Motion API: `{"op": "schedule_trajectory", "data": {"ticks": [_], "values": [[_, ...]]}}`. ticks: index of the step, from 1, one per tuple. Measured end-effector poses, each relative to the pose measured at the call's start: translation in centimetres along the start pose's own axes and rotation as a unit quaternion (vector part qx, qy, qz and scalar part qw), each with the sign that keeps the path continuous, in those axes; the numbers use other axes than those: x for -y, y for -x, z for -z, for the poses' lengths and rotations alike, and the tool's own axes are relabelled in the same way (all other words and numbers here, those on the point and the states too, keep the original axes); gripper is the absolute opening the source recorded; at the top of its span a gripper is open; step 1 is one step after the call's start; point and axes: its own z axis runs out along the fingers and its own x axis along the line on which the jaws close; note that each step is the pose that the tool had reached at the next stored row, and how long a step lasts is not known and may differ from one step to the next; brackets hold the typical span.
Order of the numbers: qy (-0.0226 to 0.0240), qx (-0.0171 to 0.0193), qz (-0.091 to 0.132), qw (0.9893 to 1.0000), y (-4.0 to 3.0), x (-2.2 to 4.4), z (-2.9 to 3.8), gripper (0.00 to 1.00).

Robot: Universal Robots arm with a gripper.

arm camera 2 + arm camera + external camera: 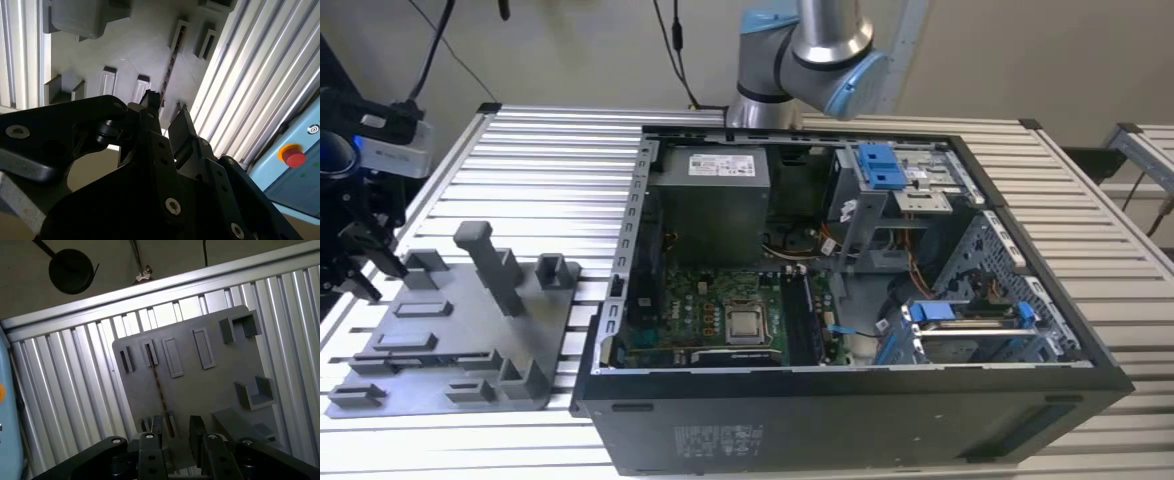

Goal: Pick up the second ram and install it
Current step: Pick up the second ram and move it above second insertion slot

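**Open claw above the near end of the second ram**

Black two-fingered claw point(176, 421) seen from behind in the first wrist view, and likewise point(166, 102) in the second wrist view. Fingers point(197, 432) parted, with a clear gap between them and nothing gripped.

Beneath it lies the second ram point(158, 385), a long, thin, flat dark circuit-board stick. Stands on its edge in a narrow slot of the flat grey plastic fixture tray point(210, 385). Runs lengthwise away from the claw across the tray, between small raised rectangular holders at either end. Appears in the second wrist view as a thin dark line point(169, 72) on the same tray point(135, 50). Near end lined up with the gap between the fingers, closer to one finger than the other in both wrist views. Touching a finger or not: cannot tell.

In the exterior view, grey tray point(454, 325) with its upright posts resting on the ribbed aluminium table point(534, 160). Sits just beside the open black computer tower point(854, 400), on the exterior view's left of it. Green motherboard point(707, 300) exposed inside the tower.
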Motion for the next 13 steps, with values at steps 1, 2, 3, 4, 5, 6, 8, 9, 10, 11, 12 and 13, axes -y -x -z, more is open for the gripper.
{"op": "schedule_trajectory", "data": {"ticks": [1, 2, 3, 4, 5, 6, 8, 9, 10, 11, 12, 13], "values": [[0.0000, 0.0001, 0.000, 1.0000, 0.00, 0.00, -0.05, 0.36], [-0.0001, 0.0001, 0.000, 1.0000, 0.00, 0.00, -0.14, 0.36], [0.0000, 0.0000, 0.000, 1.0000, 0.00, 0.00, -0.22, 0.36], [0.0000, 0.0000, 0.002, 1.0000, -0.01, 0.00, -0.32, 0.36], [0.0000, 0.0000, 0.003, 1.0000, -0.01, 0.00, -0.43, 0.36], [0.0000, 0.0000, 0.004, 1.0000, -0.01, 0.00, -0.56, 0.36], [0.0001, -0.0001, 0.010, 0.9999, -0.01, 0.01, -0.88, 0.36], [0.0001, -0.0002, 0.017, 0.9999, -0.01, 0.01, -1.05, 0.36], [0.0001, -0.0002, 0.024, 0.9997, -0.01, 0.01, -1.20, 0.36], [0.0002, -0.0003, 0.030, 0.9995, -0.02, 0.01, -1.37, 0.36], [0.0003, -0.0003, 0.036, 0.9993, -0.02, 0.01, -1.54, 0.36], [0.0003, -0.0003, 0.042, 0.9991, -0.02, 0.01, -1.72, 0.36]]}}
